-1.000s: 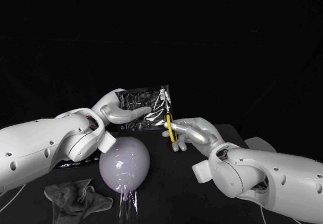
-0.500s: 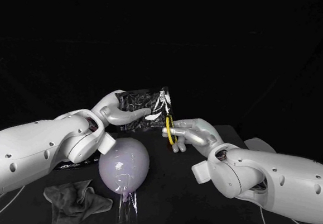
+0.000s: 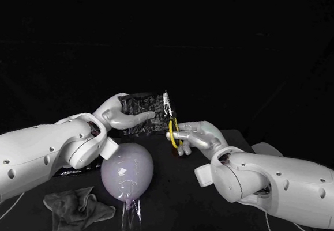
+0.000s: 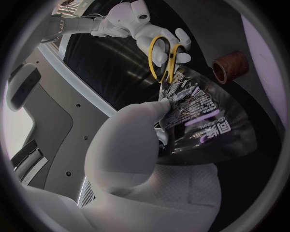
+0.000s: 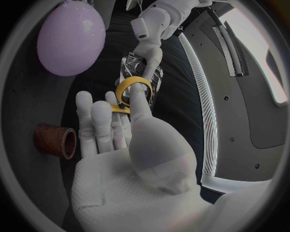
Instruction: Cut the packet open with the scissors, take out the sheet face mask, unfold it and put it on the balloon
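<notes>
The left hand clamps the packet, held up in the air. Just beside the packet's free edge, the right hand grips the yellow-handled scissors, their blades pointing up along that edge and, I judge, touching it.

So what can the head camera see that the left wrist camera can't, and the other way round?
Head camera: a crumpled grey cloth lying on the table near the balloon.
Left wrist camera: the writing and purple stripe on the packet, seen close up.
Both: the left hand holding the packet, and the right hand holding the yellow scissors, fingers through the handles, blades at the packet's edge.
</notes>
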Available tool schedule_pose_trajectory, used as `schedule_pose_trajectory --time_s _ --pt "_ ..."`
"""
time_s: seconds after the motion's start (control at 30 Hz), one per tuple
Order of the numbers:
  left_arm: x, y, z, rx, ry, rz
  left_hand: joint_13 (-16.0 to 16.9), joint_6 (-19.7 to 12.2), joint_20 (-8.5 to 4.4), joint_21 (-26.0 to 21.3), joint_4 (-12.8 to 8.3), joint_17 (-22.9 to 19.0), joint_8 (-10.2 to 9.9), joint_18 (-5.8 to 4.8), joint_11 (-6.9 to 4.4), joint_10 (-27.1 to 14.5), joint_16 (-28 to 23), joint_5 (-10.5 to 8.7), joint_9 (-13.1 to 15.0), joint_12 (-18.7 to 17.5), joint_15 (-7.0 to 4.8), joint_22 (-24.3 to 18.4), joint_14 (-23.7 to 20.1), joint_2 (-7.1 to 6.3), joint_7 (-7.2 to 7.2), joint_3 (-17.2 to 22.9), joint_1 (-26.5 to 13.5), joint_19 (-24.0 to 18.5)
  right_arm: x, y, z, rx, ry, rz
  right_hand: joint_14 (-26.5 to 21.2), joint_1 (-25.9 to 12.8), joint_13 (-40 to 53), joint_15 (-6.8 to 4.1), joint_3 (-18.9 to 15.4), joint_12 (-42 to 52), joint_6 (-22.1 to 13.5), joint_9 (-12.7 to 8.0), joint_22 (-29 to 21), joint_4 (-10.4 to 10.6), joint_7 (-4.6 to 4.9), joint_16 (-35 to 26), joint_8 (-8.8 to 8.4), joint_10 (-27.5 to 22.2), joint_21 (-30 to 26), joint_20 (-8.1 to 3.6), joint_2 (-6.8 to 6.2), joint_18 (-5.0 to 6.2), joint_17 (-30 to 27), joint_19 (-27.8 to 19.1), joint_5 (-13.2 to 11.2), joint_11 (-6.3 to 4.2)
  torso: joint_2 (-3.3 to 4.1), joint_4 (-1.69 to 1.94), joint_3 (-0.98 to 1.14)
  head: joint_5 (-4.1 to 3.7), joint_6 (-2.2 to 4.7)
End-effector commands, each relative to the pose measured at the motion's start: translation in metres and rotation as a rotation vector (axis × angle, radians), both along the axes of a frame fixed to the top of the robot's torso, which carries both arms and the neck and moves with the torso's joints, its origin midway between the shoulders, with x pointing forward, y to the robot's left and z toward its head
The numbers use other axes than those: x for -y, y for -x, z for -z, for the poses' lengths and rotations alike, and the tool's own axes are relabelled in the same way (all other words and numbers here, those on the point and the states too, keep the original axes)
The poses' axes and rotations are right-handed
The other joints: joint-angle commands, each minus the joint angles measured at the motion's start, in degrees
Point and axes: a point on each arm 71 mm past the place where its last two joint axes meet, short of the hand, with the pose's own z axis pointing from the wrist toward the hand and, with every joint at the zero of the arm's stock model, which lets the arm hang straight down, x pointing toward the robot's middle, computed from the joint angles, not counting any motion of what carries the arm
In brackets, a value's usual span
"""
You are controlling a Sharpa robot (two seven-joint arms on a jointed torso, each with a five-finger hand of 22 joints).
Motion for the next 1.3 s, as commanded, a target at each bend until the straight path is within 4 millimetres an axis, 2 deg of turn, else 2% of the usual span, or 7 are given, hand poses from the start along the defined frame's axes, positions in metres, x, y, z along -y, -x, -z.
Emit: schedule_pose_trajectory --time_s 0.03,0.37,0.63,1.0,1.13,1.23,1.3 --pt "0.0063 0.004 0.0004 0.001 0.0 0.038 0.0 0.5 -0.06 0.3 -0.3 0.1 0.3 1.19 0.09 0.1 -0.3 0.18 2.6 -0.2 -0.44 -0.1 0.1 0.46 -0.03 0.0 -0.1 0.0 -0.0006 -0.0029 -0.0054 0.027 0.005 0.037 0.5 1.0 0.0 -0.3 -1.2 0.2 -0.1 -0.1 0.3 0.1 -0.29 0.3 -0.17 2.7 0.5 -0.16 0.4 0.5 0.5 0.6 -0.2 -1.95 0.05 0.03 -0.03 -0.12 0.09" --pt "0.0057 0.0038 0.0005 0.001 -0.001 0.037 0.0 0.5 -0.06 0.3 -0.3 0.1 0.3 1.19 0.09 0.1 -0.3 0.18 2.6 -0.2 -0.44 -0.1 0.1 0.46 -0.03 0.0 -0.1 0.0 -0.0082 -0.0051 -0.0105 0.039 -0.018 0.036 1.1 -0.9 -0.2 -0.19 -2.0 -0.5 0.0 -0.2 0.4 0.4 -0.15 0.3 -0.37 2.9 1.0 -0.26 0.28 0.33 0.3 1.1 -2.0 -1.7 0.03 0.01 -0.02 -0.08 0.31" --pt "0.0045 0.0033 0.0006 0.001 -0.002 0.033 0.0 0.5 -0.06 0.3 -0.3 0.1 0.3 1.19 0.09 0.1 -0.3 0.18 2.6 -0.2 -0.44 -0.1 0.1 0.46 -0.03 0.0 -0.1 0.0 -0.0094 -0.0052 -0.0124 0.036 -0.03 0.018 -1.1 -4.6 -0.6 1.22 -1.7 -0.7 -1.5 -0.5 -1.3 0.5 1.27 -1.8 -1.29 -2.6 -1.1 0.82 -0.83 0.6 -4.3 -0.9 -3.5 -0.01 0.02 -0.02 0.02 -0.16 0.41" --pt "0.0027 0.0026 0.0007 0.003 -0.003 0.027 0.0 0.5 -0.06 0.4 -0.4 0.1 0.3 1.18 0.09 0.1 -0.4 0.18 2.7 -0.2 -0.44 -0.1 0.0 0.49 -0.03 0.0 -0.1 0.0 -0.007 -0.0044 -0.0141 0.03 -0.032 -0.003 -0.7 -4.5 -0.4 1.16 -1.4 -0.2 -1.1 -0.4 -1.4 0.3 1.07 -1.6 -1.04 -1.9 -1.1 1.0 -0.28 0.75 -3.8 -0.9 -3.4 -0.23 0.0 -0.03 0.02 -0.3 0.63" --pt "0.0022 0.0022 0.0007 0.003 -0.002 0.023 0.0 0.5 -0.06 0.4 -0.4 0.1 0.3 1.18 0.1 0.1 -0.4 0.18 2.7 -0.2 -0.44 -0.1 0.0 0.5 -0.02 0.0 -0.1 0.0 -0.005 -0.0034 -0.0144 0.024 -0.031 -0.012 -2.1 -6.2 -0.5 1.45 -1.8 -0.6 -1.7 -0.5 -1.8 0.6 1.44 -2.7 -1.35 -3.1 -1.4 1.24 -1.1 0.75 -6.0 -1.2 -3.9 0.18 -0.01 -0.01 -0.02 -0.37 0.77" --pt "0.0019 0.0019 0.0007 0.003 -0.001 0.02 0.0 0.5 -0.06 0.4 -0.4 0.1 0.3 1.18 0.1 0.1 -0.4 0.18 2.7 -0.2 -0.44 -0.1 0.0 0.51 -0.02 0.0 -0.1 0.0 -0.0033 -0.0022 -0.0147 0.02 -0.033 -0.005 -1.4 -5.7 -0.3 1.23 -1.5 0.0 -1.4 -0.4 -1.8 0.4 1.16 -2.4 -1.17 -1.9 -1.4 1.2 -0.73 0.85 -5.3 -1.0 -3.9 -0.15 0.01 0.02 -0.05 -0.43 0.87" --pt "0.0016 0.0017 0.0007 0.002 0.001 0.018 0.0 0.5 -0.06 0.4 -0.4 0.1 0.3 1.18 0.1 0.1 -0.4 0.18 2.7 -0.2 -0.44 -0.1 0.0 0.51 -0.02 0.0 -0.1 0.0 -0.002 -0.0017 -0.0146 0.016 -0.035 0.004 1.6 -0.6 -0.2 -0.05 0.8 0.6 0.1 0.0 -0.5 0.1 -0.01 -0.6 -0.17 0.8 1.0 0.27 0.56 0.59 -1.1 1.6 -4.1 -1.73 0.02 0.03 -0.06 -0.46 0.97"
